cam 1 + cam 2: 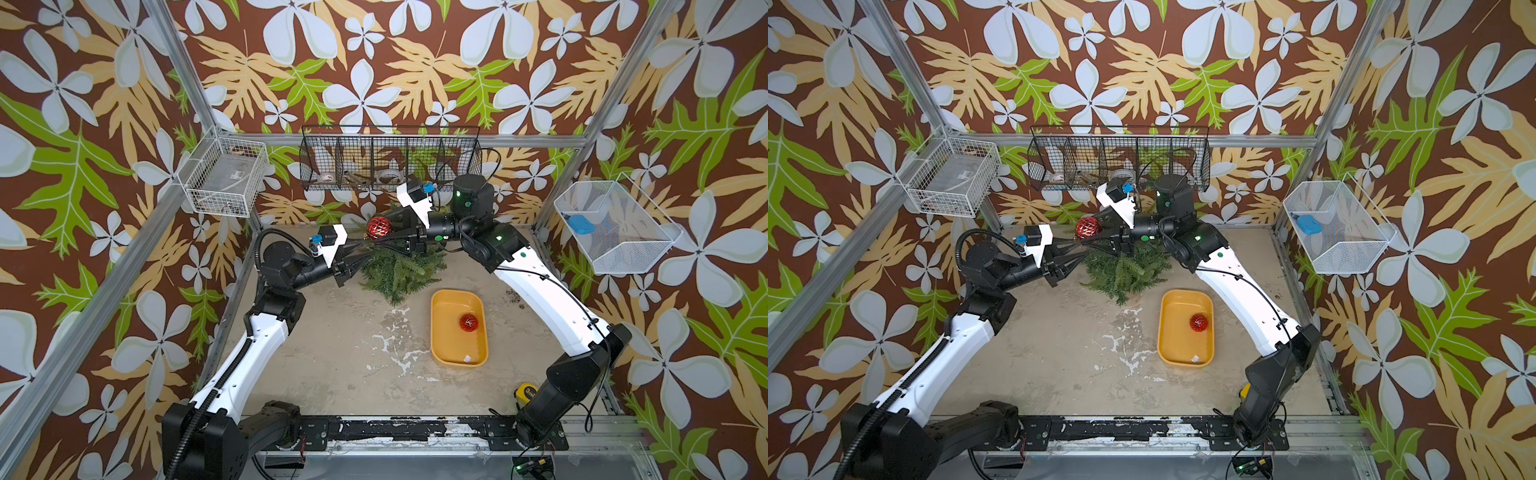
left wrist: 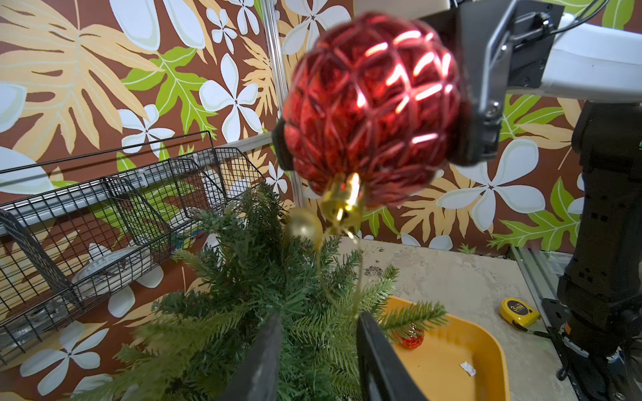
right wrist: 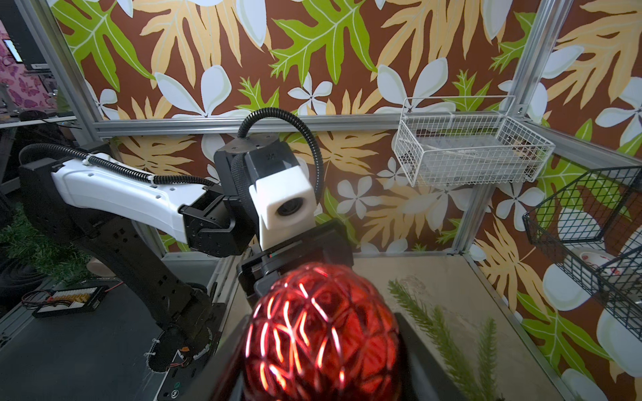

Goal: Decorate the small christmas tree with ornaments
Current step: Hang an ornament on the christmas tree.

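Note:
The small christmas tree stands at the back of the table, its green branches spread wide. Above it my right gripper is shut on a red faceted ornament, cap and string loop hanging down. My left gripper is open just below it, over the branches. The string ends at the inner edge of one finger. A gold ornament sits in the tree. Another red ornament lies in the yellow tray.
A yellow tape measure lies by the right arm's base. A black wire basket hangs on the back wall close behind the tree. White wire baskets hang on both side walls. A paper scrap lies in the tray.

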Available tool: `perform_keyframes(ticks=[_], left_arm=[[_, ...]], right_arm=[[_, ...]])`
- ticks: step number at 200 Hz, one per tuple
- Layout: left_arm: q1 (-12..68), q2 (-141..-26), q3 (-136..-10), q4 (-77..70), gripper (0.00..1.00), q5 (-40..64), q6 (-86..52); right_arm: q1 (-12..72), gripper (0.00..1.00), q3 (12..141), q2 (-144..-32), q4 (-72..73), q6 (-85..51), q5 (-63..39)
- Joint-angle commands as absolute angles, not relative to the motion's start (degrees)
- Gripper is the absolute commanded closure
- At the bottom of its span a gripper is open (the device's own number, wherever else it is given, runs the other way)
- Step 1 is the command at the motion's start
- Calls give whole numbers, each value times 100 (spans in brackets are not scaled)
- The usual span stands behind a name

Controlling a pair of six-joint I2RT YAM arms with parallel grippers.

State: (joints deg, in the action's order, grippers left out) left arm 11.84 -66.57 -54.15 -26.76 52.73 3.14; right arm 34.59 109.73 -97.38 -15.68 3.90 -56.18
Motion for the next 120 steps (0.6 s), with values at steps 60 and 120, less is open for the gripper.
perform_keyframes(ticks=[60, 120], left_arm=[[1182, -6582, -5336, -2764, 56, 5474, 328], [1181, -6636, -5374, -2875, 59, 5384, 134]], right_arm=[[3472, 55, 11148, -9822, -1588, 442, -5517], [3472, 55, 11038, -9776, -1578, 422, -5570]])
